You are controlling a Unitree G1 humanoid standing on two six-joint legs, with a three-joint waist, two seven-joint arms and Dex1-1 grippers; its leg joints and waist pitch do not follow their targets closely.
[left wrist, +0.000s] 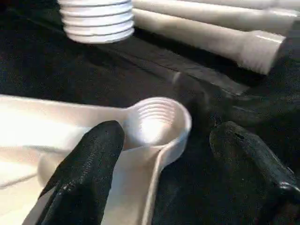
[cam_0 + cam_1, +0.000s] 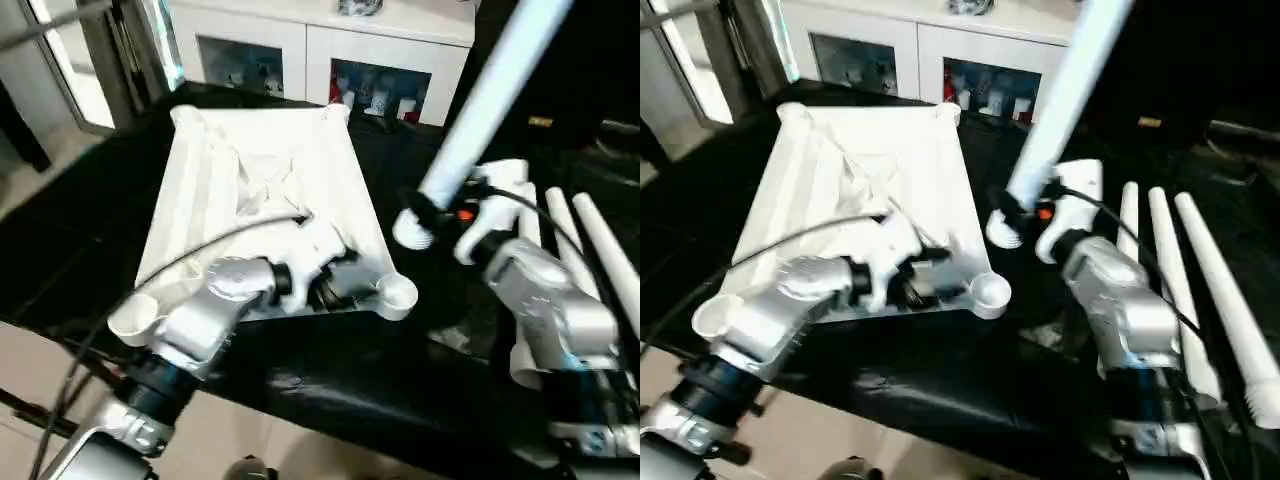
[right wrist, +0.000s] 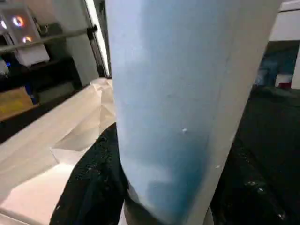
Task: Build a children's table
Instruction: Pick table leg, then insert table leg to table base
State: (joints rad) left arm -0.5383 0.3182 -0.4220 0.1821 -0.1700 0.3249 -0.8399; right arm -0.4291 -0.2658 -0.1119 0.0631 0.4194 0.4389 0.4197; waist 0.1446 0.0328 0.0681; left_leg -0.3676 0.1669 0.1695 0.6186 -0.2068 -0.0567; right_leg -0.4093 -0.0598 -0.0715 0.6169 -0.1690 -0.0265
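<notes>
On the black surface point(image 2: 330, 370) I see the upturned table top point(image 2: 265, 190). At its near corner socket point(image 1: 157, 123) my left end effector point(image 2: 318, 285) gapes; right of that socket, my right end effector point(image 2: 432, 212) clamps a raised leg point(image 2: 490, 100).

A black, dark-surfaced work table point(image 2: 330, 375) carries the parts. Lying directly on it, underside up, is the white plastic rectangular table top point(image 2: 255, 165) with ribbed X-bracing and round corner sockets point(image 2: 397, 292). Well apart to its right, three long tapered white tube legs point(image 2: 1200, 260) lie side by side, roughly parallel, on the same black surface.
</notes>
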